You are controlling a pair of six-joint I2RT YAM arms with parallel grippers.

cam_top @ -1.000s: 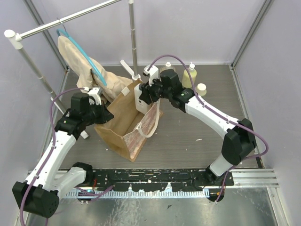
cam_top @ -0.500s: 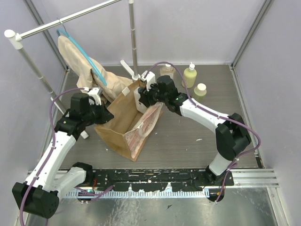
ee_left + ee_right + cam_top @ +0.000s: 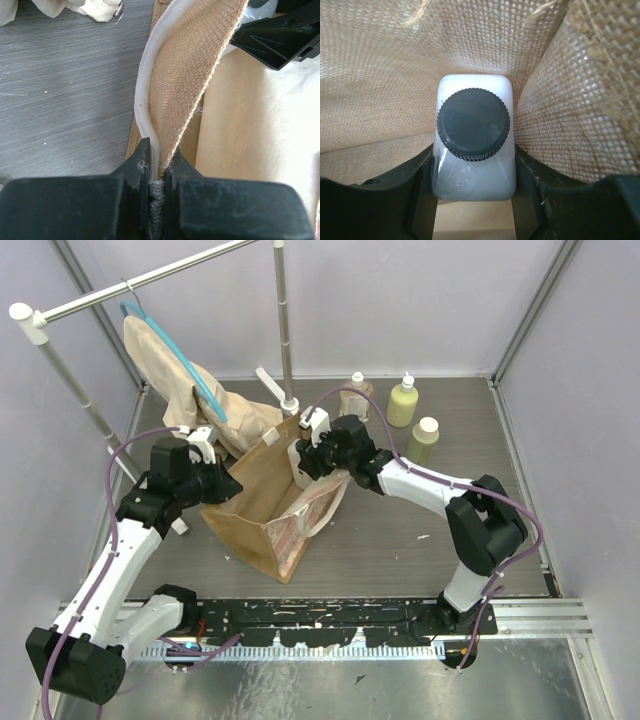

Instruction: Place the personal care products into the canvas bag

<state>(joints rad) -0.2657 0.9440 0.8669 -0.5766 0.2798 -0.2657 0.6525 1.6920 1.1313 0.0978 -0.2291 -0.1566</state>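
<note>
Lighting was bright and even with soft shadows; the left claw [image 3: 159, 167] blurred close to its wrist lens.

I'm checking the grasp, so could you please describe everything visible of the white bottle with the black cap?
The white bottle is rectangular with rounded corners, of smooth glossy plastic, closed by a round ribbed black cap. The right gripper clamps its two sides, cap toward the wrist camera. It hangs inside the canvas bag, woven walls close around it; whether it touches them or the bottom cannot be told.
</note>
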